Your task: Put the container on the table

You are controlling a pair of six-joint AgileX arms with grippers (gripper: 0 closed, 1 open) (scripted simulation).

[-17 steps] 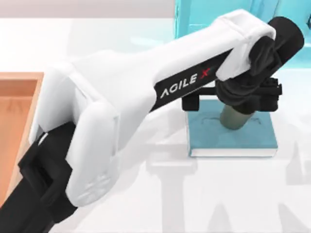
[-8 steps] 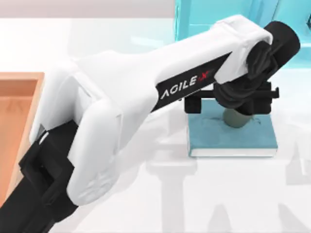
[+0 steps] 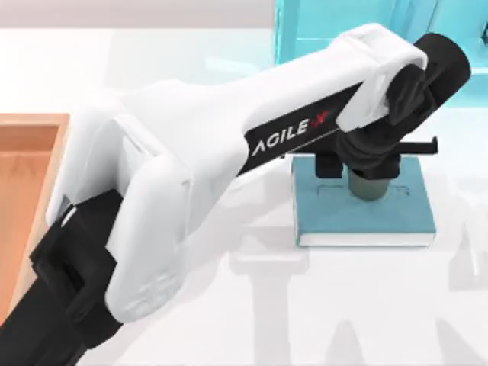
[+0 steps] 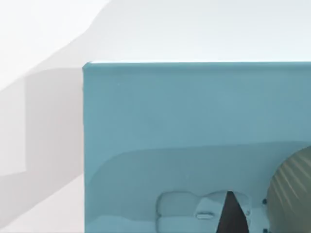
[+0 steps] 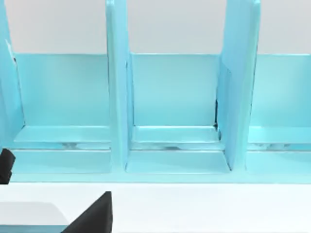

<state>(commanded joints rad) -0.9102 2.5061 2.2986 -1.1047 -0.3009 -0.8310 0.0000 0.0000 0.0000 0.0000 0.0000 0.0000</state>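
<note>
At right of centre, the left end effector [image 3: 371, 152] straddles the cup [image 3: 367, 185] on the book [image 3: 366, 213], fingers closing in to grasp it before moving to the worktop [image 3: 305, 305].

Left tool [image 3: 371, 162] sits directly over the container [image 3: 368, 185], wrist hiding the fingers. Container stands upright on the teal book [image 3: 396, 213] just below the tool. Book lies flat on the surface [image 3: 320, 305]. Light-blue shelf [image 3: 305, 30] behind the tool, orange tray [image 3: 27, 183] far off to the side.
</note>
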